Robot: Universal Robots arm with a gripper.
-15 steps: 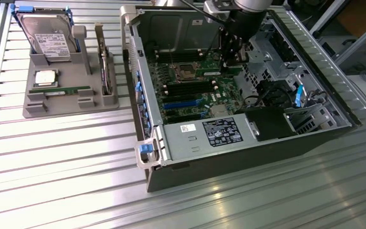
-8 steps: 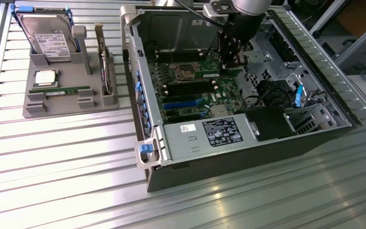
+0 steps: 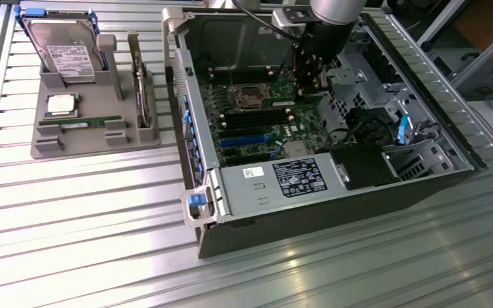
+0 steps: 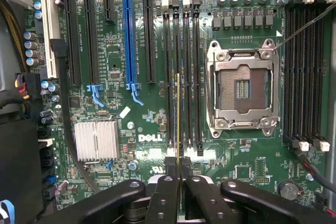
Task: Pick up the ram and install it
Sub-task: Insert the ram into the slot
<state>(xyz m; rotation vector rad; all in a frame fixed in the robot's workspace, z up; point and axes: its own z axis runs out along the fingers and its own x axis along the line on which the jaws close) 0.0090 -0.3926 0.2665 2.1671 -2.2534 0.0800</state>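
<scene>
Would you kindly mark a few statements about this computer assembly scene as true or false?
1. The tool is shut on the ram. True.
2. The tool hangs over the gray holder. False: it is inside the open computer case, above the motherboard.
3. The processor socket holds a chip. False: it is empty.
4. A hard drive sits in the gray holder. True.

Through the wrist camera I saw my gripper [image 4: 179, 182] clamped on the ram [image 4: 178, 124] (edge-on, a thin line) above the motherboard's [image 4: 131, 124] black memory slots [image 4: 181, 72], beside the empty processor socket [image 4: 242, 88].
</scene>
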